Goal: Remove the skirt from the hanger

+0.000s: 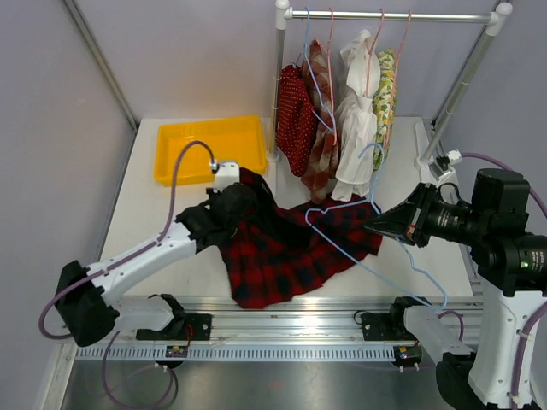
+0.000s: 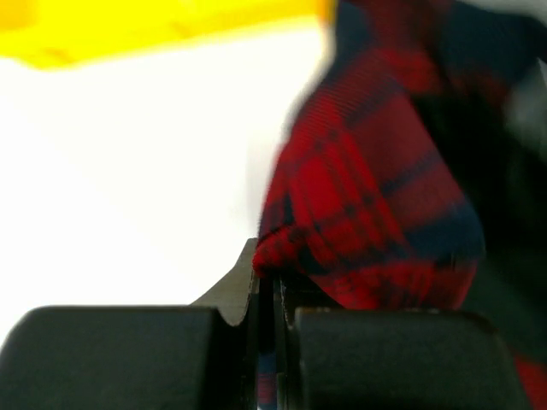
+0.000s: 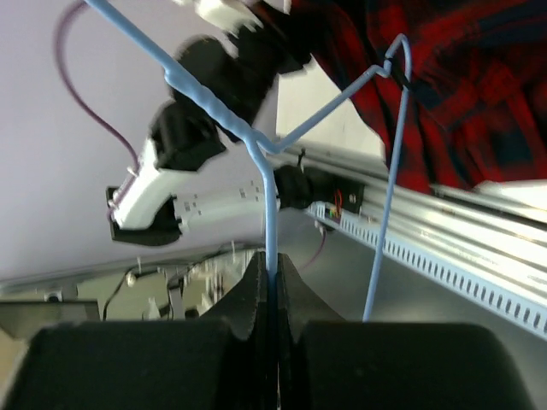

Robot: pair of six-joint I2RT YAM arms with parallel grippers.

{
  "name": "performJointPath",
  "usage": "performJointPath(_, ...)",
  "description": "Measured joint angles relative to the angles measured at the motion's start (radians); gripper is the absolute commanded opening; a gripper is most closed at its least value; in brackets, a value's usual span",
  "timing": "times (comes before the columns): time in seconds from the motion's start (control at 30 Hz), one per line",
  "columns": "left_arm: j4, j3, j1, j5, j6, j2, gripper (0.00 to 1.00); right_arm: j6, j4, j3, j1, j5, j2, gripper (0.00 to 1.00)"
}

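Yellow tray (image 1: pixel 231 137) and hanging clothes (image 1: pixel 352 128) block the back; table (image 1: pixel 141 218) left of skirt (image 1: pixel 282 256) open.

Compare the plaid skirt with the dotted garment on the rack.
The plaid skirt is held up, trailing over the table; the dotted garment hangs from the rail. The plaid skirt has dark checks; the dotted garment has small pale spots. The left gripper is shut on the plaid skirt; no gripper is near the dotted garment. Both are mainly red.
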Motion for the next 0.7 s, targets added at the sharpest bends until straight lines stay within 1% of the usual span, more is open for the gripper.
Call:
performJointPath(0.07,-0.015,0.007,0.038,-0.065,-0.007,-0.078,0.00,-0.001,0.008,-0.064,0.041,-0.011,-0.021,0.00)
performJointPath(0.13,-0.020,0.020,0.043,-0.113,0.000,-0.143,0.00,-0.005,0.016,-0.135,0.065,-0.013,-0.055,0.00)
performJointPath(0.23,0.014,0.048,0.043,-0.159,0.064,-0.235,0.00,-0.012,0.007,-0.236,0.076,-0.014,-0.110,0.00)
performJointPath(0.3,0.045,0.074,0.050,-0.175,0.118,-0.265,0.00,-0.020,0.003,-0.272,0.078,-0.013,-0.129,0.00)
performJointPath(0.5,0.005,0.316,0.068,-0.191,0.196,-0.230,0.00,-0.067,0.012,-0.290,0.079,0.064,-0.136,0.00)
performJointPath(0.63,0.043,0.362,0.087,-0.278,0.313,-0.260,0.00,-0.083,0.011,-0.286,0.079,0.138,-0.133,0.00)
performJointPath(0.7,0.046,0.395,0.121,-0.325,0.372,-0.259,0.00,-0.089,0.008,-0.267,0.079,0.177,-0.127,0.00)
